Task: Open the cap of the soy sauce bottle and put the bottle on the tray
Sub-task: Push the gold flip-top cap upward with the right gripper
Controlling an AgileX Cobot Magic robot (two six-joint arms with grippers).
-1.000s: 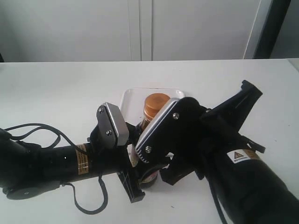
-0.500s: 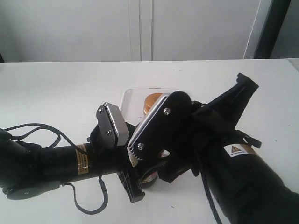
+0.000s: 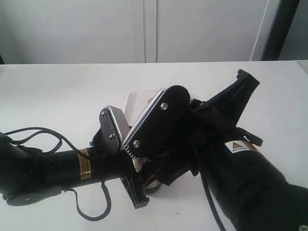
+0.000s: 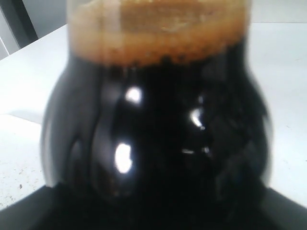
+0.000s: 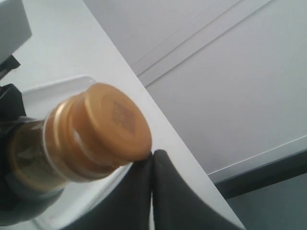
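Note:
The soy sauce bottle (image 4: 158, 143) fills the left wrist view, dark liquid below an amber neck. My left gripper (image 3: 140, 187) is shut on its body, just off the near side of the tray (image 3: 137, 98). In the exterior view only the bottle's base (image 3: 152, 185) shows; my right arm hides the rest. The right wrist view shows the orange-gold cap (image 5: 112, 124) closed on the neck. My right gripper (image 5: 152, 154) is shut with nothing between its fingers. Its joined tips touch the cap's rim from the side.
The white table (image 3: 57, 91) spreads out on all sides, with a wall and cabinet doors (image 3: 144, 29) behind it. A black cable (image 3: 33, 132) loops beside my left arm. The tray's rim (image 5: 55, 84) shows behind the bottle in the right wrist view.
My right arm has moved left and up over the bottle, so the cap, seen from outside a second ago, is now hidden there. The left arm and bottle have stayed still.

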